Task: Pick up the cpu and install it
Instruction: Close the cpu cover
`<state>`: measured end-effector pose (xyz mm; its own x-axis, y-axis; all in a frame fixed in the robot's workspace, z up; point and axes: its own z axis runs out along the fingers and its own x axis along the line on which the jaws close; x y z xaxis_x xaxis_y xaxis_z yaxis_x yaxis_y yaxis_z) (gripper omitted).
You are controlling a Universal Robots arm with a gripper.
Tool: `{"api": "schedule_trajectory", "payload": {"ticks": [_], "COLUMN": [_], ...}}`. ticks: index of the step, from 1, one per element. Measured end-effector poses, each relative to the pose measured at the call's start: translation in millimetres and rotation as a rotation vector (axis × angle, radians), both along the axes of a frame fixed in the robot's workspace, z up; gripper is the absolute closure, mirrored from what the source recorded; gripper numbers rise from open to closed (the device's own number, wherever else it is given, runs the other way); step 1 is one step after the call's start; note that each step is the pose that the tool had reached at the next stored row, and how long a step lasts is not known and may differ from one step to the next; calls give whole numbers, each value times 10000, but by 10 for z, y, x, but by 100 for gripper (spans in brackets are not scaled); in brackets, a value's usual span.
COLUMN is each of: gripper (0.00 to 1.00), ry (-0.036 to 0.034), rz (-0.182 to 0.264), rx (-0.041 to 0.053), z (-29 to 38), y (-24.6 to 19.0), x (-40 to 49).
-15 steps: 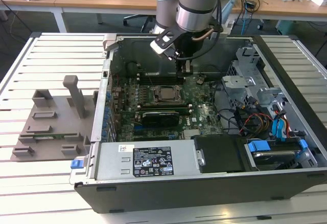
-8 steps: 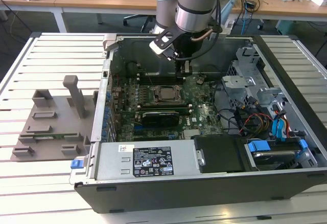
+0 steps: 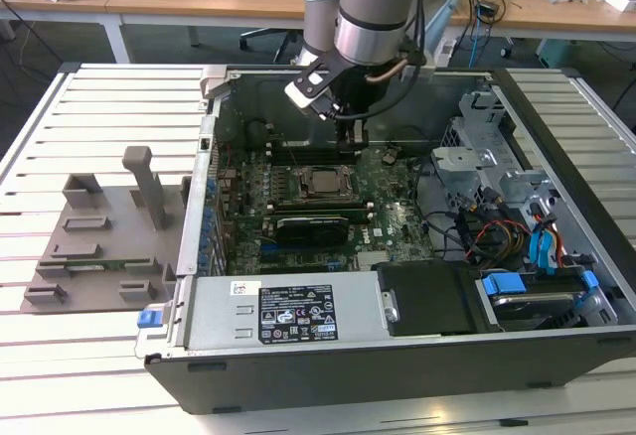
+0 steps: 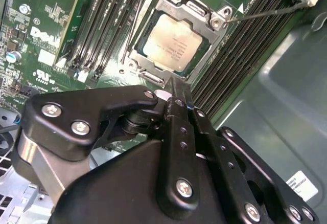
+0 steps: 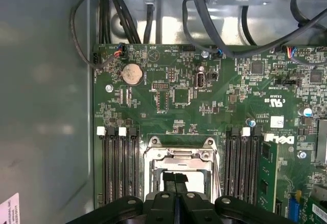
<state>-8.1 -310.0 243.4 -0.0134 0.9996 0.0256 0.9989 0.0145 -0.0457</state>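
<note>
The cpu (image 3: 323,181), a pale silver-grey square chip, lies flat in its socket on the green motherboard (image 3: 393,218) inside the open computer case. In the second wrist view the cpu (image 4: 171,42) rests within the metal socket frame (image 4: 218,20), whose lid is down. My gripper (image 3: 350,137) hangs just above the board, on the far side of the socket. Its black fingers are closed together with nothing between them, tips (image 4: 171,82) near the socket edge and clear of the chip. In the first wrist view the gripper (image 5: 175,178) covers the middle of the socket frame (image 5: 180,154).
Memory slots (image 5: 117,168) flank the socket on both sides. A black graphics card (image 3: 311,226) lies nearer the power supply (image 3: 288,311). Cables and a drive cage (image 3: 497,157) fill the exterior view's right of the case. A grey fixture plate (image 3: 99,236) stands on the slatted table.
</note>
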Motion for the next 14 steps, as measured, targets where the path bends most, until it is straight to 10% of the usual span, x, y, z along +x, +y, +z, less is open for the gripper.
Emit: {"api": "schedule_trajectory", "payload": {"ticks": [14], "gripper": [89], "ry": [0], "rz": [-1], "rx": [-1], "z": [-218], "y": [-5], "x": [-273]}}
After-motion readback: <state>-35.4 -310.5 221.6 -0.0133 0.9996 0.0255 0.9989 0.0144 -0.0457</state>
